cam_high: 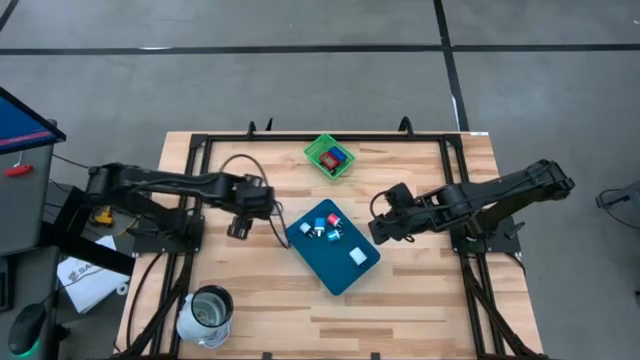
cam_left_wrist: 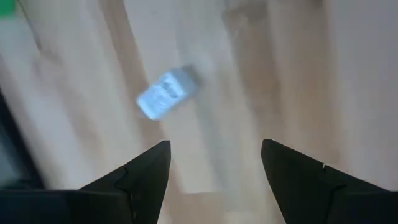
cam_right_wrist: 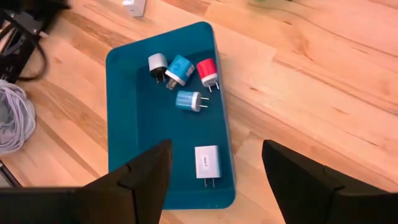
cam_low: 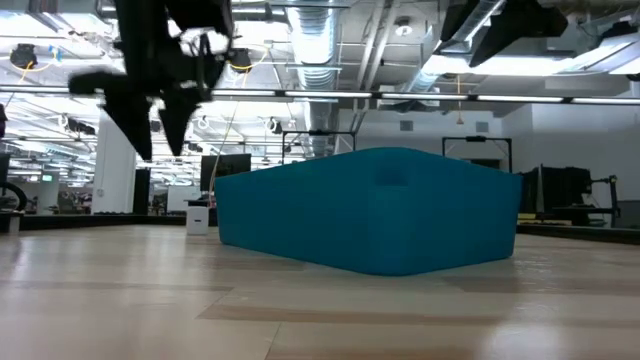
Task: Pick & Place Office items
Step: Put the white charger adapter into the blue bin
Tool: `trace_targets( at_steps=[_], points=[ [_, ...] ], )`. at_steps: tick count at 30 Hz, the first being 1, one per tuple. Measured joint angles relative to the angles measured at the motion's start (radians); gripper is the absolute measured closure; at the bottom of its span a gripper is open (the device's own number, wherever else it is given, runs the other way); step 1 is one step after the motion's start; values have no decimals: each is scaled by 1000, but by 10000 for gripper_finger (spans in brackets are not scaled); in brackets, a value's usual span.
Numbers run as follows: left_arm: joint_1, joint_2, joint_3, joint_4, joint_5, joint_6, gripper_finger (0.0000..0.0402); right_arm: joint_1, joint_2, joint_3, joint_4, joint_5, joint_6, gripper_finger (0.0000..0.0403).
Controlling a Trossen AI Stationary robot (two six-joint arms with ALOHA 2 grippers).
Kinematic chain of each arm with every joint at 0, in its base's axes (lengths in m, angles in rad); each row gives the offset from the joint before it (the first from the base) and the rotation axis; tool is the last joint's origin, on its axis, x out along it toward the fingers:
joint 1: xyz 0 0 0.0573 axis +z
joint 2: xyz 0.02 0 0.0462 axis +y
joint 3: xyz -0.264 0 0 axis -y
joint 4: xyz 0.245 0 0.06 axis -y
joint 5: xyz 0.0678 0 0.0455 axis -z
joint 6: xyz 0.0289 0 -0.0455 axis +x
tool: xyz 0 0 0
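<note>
Left tool (cam_high: 238, 229) hangs above bare wood left of the teal rounded-corner plastic tray (cam_high: 343, 277), fingers (cam_left_wrist: 146, 171) parted and empty. A small white-and-blue rectangular block (cam_left_wrist: 168, 93) lies on the table ahead of them, tilted and not touching either finger. Judgement: the tool is lined up over it for a pick, since it is the one item lying loose outside a container.

Right tool (cam_high: 378, 230) hovers just off the tray's right side, fingers (cam_right_wrist: 146, 174) spread wide, holding nothing. Its camera looks straight into the tray: a white flat plug adapter (cam_right_wrist: 206, 163) near one end, and at the other a cluster of a light-blue plug (cam_right_wrist: 188, 101), a red plug (cam_right_wrist: 207, 71), a round blue plug (cam_right_wrist: 180, 68) and a white-and-grey plug (cam_right_wrist: 157, 63). All lie loose on the tray floor, prongs sideways, so probably dropped rather than arranged.

Green mesh basket (cam_high: 330, 156) sits near the table's far edge with red and blue pieces inside; exact items can't be told.

Low view shows only the tray's wall (cam_low: 370, 215) resting flat on the wood; its contents are hidden.

White metal cup (cam_high: 205, 315) stands at the near-left corner, clear of the work.
</note>
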Motion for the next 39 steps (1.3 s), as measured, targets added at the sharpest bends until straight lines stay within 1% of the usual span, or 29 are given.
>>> trace_targets(
  at_steps=[3,7,9,16,18,21,24,35,37,39],
  points=[
    [26,70,0,56,-72,196,156,0,-3,0,13,1,0,162],
    [78,131,1,168,-90,395,156,0,-7,0,13,3,0,161],
    [106,158,1,189,-90,457,156,0,-9,0,13,3,0,161],
    [178,232,0,218,-69,585,156,12,-40,0,20,36,11,161],
    [197,244,0,252,-57,597,156,14,-55,0,23,49,11,162],
    [221,260,0,255,-26,598,156,14,-81,0,23,56,11,162],
    [233,276,0,265,-19,598,156,14,-109,0,23,64,11,162],
    [238,350,0,309,22,558,156,14,-192,0,14,112,16,163],
    [238,362,0,301,26,534,162,14,-198,0,13,112,16,163],
    [238,366,-1,292,36,508,182,14,-200,0,13,112,18,163]
  ],
)
